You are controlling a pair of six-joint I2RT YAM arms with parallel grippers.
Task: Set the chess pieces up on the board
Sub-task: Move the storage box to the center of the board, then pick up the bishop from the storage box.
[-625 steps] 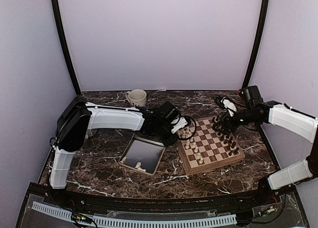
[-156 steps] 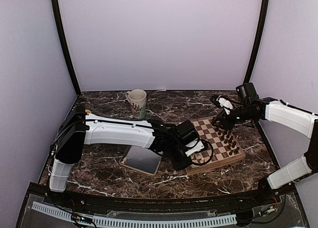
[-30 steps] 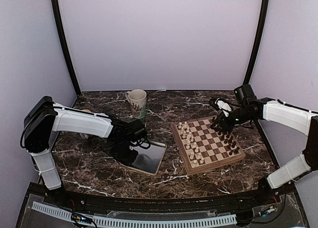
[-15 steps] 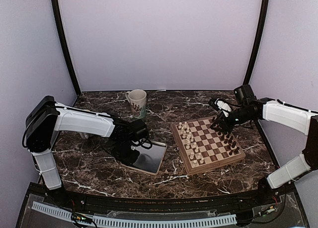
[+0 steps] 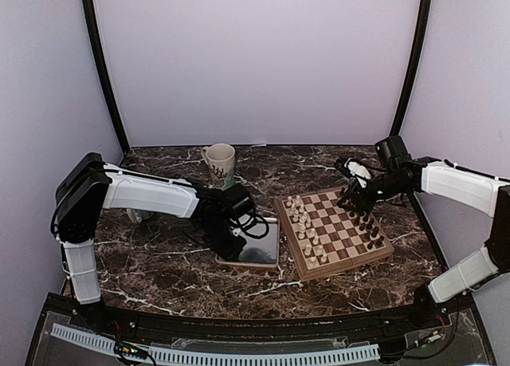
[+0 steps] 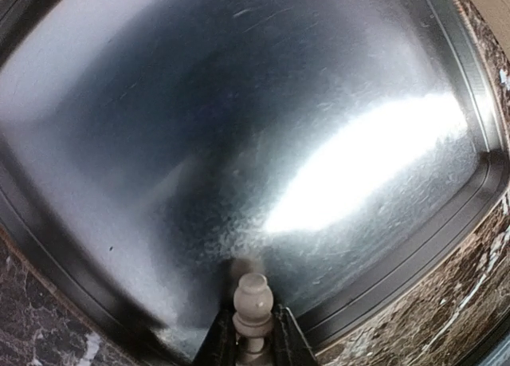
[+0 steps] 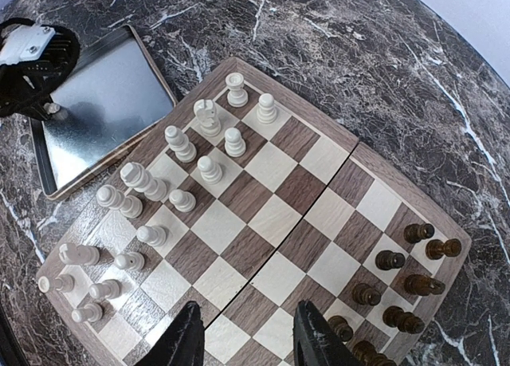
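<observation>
Several cream-white chess pieces stand along the left side of the board. The right wrist view shows those chess pieces in two uneven rows on the board. My left gripper is shut on one cream bishop, held over the near corner of the silver tray. Seen from above, the left gripper sits at the tray's left end. My right gripper hangs open over the board's middle squares with nothing between its fingers. From above, the right gripper hovers at the board's far right corner.
Dark brown pieces fill the board's right side, and the right wrist view shows these dark pieces too. The tray lies just left of the board. A white mug stands at the back, and black frame posts flank the table.
The left arm has swung right toward the board, and the tray now lies closer to the board. The left jaws have narrowed onto the bishop. The right arm has not moved.
</observation>
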